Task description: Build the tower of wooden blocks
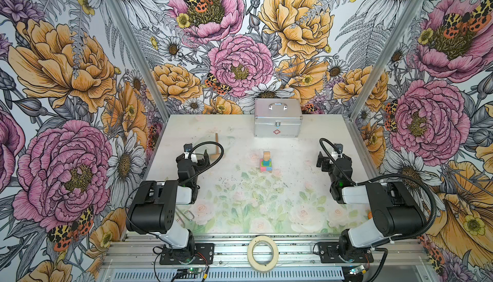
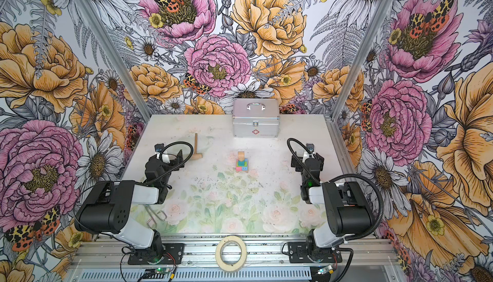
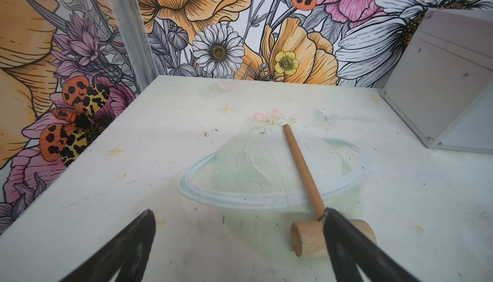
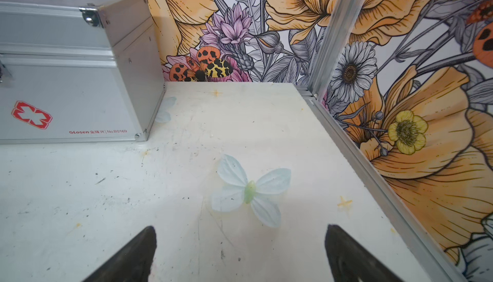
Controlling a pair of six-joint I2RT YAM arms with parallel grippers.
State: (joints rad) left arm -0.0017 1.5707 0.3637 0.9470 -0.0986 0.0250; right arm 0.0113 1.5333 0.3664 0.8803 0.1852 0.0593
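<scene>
**A:** Which step is in hand?

**B:** The last, I'd judge. The tower (image 1: 266,162) stands alone near the middle of the worktop (image 1: 234,139) in both top views, with a tan block (image 1: 266,156) topmost. Nothing lies loose around it.

**A:** And the hands?

**B:** Both are empty. The left hand (image 3: 238,214) has its jaws spread wide over bare worktop. A wooden mallet (image 3: 301,166) lies right by one finger, and I cannot tell whether it touches. The right hand (image 4: 240,228) is spread just as wide, with nothing between its jaws. Each sits at its own side, well apart from the tower.

**A:** What does the next move call for?

**B:** Little, as I read it: keep both arms clear. The stack looks narrow for its height, so a brush would likely topple it.

**A:** Counts?

**B:** One tower. Its wood blocks (image 2: 241,166) are too small here to count surely. I make out pink, blue, green, teal and tan, perhaps seven or more. There are two hands and one mallet. One silver case (image 1: 277,123) is at the back and one tape roll (image 1: 262,252) is on the front rail.
</scene>
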